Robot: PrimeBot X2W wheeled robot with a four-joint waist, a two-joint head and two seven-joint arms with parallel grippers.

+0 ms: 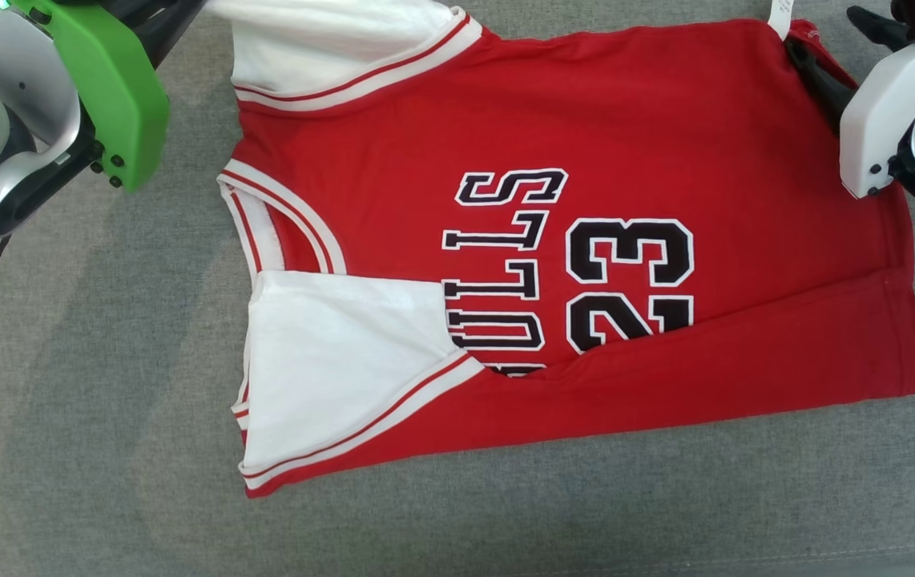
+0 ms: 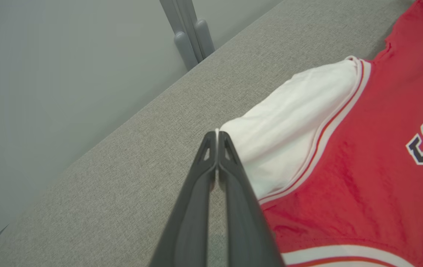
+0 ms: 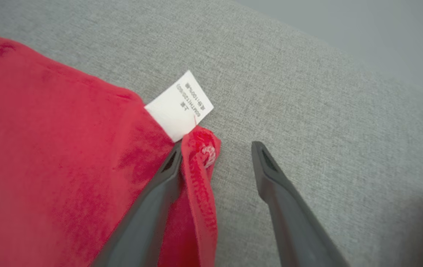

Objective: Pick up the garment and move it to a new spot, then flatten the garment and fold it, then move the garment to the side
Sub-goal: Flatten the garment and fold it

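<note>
In the left wrist view, the left pincer is clamped on the white sleeve edge. The jersey lies mid-frame on the grey surface, its long axis running sideways, collar left, hem right. In the right wrist view, the right pincer gapes wide at the hem corner, just below the label.

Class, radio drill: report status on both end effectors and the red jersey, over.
Left end effector shut on white sleeve edge. Right end effector open, hem corner draped on one finger. Jersey flat, near side folded over. Nothing in the way.
</note>
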